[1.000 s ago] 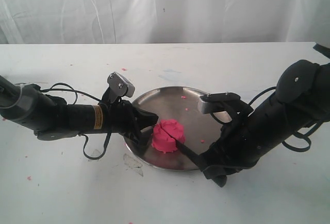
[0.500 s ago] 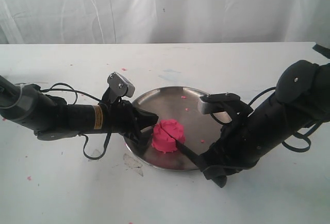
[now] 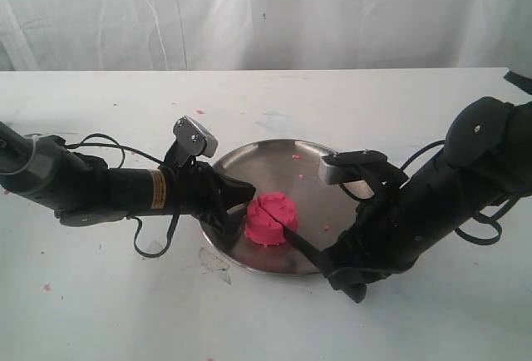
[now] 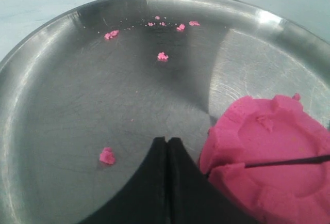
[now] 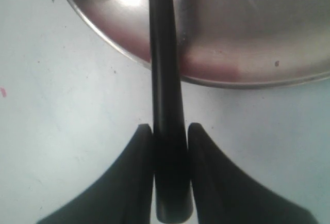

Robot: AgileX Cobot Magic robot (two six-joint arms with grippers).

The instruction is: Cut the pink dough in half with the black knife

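Observation:
The pink dough (image 3: pixel 270 220) is a round moulded cake on the steel plate (image 3: pixel 274 165), near its front-left part. The black knife (image 3: pixel 301 244) runs from the right gripper (image 3: pixel 328 263) into the dough, and its thin blade (image 4: pixel 289 161) sits in a slit across the cake (image 4: pixel 273 152). In the right wrist view my right gripper (image 5: pixel 169 128) is shut on the knife's handle (image 5: pixel 166 105), just outside the plate's rim (image 5: pixel 206 79). My left gripper (image 3: pixel 241 199) is shut with nothing in it, its tips (image 4: pixel 167 140) over the plate right beside the dough.
Tiny pink crumbs (image 4: pixel 162 56) lie scattered in the plate and a few on the white table (image 3: pixel 100 311). A white curtain (image 3: pixel 266 12) backs the table. Both arms lie low over the table on either side of the plate.

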